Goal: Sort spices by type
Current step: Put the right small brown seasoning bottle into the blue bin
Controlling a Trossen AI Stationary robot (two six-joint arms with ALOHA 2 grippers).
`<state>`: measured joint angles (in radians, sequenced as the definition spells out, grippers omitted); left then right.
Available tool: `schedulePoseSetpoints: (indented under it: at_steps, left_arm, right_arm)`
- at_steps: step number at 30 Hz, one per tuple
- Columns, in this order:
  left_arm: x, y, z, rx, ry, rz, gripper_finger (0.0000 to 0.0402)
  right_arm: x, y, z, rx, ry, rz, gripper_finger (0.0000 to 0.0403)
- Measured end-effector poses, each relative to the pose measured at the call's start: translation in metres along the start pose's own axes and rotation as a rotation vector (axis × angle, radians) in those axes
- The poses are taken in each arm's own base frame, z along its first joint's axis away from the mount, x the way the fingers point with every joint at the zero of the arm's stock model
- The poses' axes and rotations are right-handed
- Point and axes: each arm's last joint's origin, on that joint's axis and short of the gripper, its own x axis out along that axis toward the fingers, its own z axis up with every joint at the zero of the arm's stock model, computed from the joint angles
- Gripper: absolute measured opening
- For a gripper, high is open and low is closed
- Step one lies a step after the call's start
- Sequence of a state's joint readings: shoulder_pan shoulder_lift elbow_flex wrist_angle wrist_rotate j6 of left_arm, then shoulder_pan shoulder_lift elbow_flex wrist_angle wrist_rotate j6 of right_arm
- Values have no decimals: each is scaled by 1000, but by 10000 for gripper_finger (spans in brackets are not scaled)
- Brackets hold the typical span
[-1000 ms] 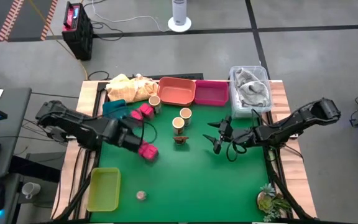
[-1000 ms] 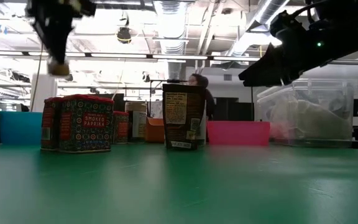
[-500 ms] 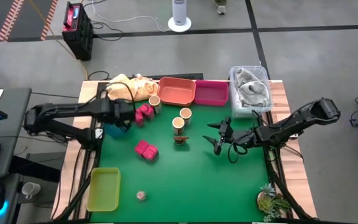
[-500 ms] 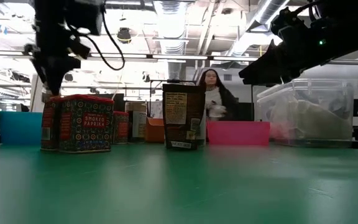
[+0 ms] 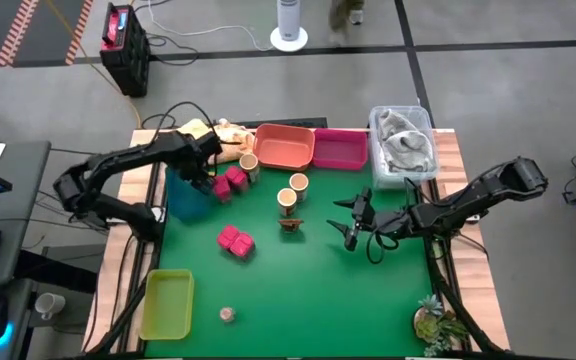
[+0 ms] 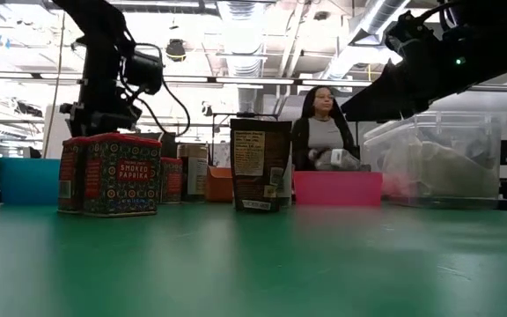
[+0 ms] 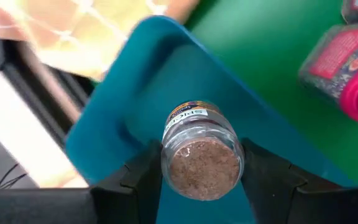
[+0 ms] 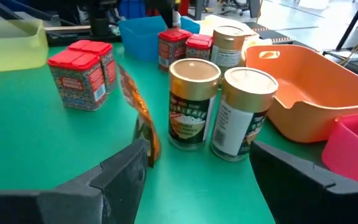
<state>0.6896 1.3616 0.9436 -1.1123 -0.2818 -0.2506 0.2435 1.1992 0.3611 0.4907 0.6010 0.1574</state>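
Shaker (image 7: 202, 152) of brownish spice clamped between the two fingers (image 7: 135, 183) of the left gripper (image 5: 200, 172), held over the teal tray (image 7: 166, 81) at the table's left rear, beside the yellow cloth (image 5: 208, 138). Right gripper (image 5: 349, 225) hovering over the green mat right of centre, fingers spread wide, nothing between them. Two red boxes (image 5: 235, 241) side by side mid-table, two more (image 5: 230, 182) just beside the teal tray. Three wooden-topped jars (image 5: 293, 190) near the orange tray (image 5: 285, 146). Another small shaker (image 5: 227, 314) near the yellow-green tray (image 5: 167, 303).
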Motion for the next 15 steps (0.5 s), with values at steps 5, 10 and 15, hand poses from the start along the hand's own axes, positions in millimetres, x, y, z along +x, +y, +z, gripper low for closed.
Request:
schedulePoseSetpoints:
  at_steps: [5,10,15]
  left_arm:
    - [13,1,6,49,71,-10,177]
    - [23,-2,10,84,109,10,179]
    - [23,-1,10,87,110,33,208]
  right_arm:
    - [-2,4,-1,-4,1,18,309]
    - [-6,9,-3,12,12,45,309]
    - [-9,14,-4,22,13,66,309]
